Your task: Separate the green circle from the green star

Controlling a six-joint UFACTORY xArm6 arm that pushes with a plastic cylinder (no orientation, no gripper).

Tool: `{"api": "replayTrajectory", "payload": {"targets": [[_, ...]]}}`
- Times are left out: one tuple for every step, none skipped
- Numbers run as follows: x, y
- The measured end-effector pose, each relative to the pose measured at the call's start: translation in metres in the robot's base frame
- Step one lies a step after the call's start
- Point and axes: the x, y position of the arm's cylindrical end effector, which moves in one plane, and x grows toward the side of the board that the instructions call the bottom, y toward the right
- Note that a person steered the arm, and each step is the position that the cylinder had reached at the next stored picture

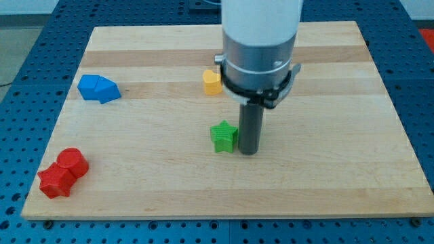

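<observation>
Blocks in red sat nearest, at about 8 o'clock on the desk (325, 190): two red blocks (63, 173) pressed together, one toward 7 o'clock of the other, shapes hard to make out. Both lay close to the desk's left edge and well apart from everything else.

Farther in, near the middle of the desk, stood the green star (224, 135), flat on the wood with its points showing. My tip (248, 152) was planted on the desk at the star's 3 o'clock, just beside it; whether rod and star actually touched I could not tell, since any gap between them was too thin to read. The dark rod rose straight up from there into a metal collar (258, 68) and a white arm body (261, 20) that covered much of the desk's 12 o'clock area.

The green circle could not be made out anywhere; whether the rod or the arm hid it I could not tell.

Farther still, at the star's 12 o'clock, was a yellow block (212, 81), its right side just against the collar in the view and its shape unclear. At roughly 10 o'clock on the desk lay a blue block (98, 88), looking like two angular pieces joined, well apart from the yellow one and from the red pair.

As for jaws, none were in view: the arm ended only in the rod, grasping nothing.
</observation>
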Motion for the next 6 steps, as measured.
{"api": "replayTrajectory", "payload": {"targets": [[-0.028,0.020],[-0.034,0.046],[-0.062,0.051],[-0.063,0.043],[-0.036,0.050],[-0.015,0.040]]}}
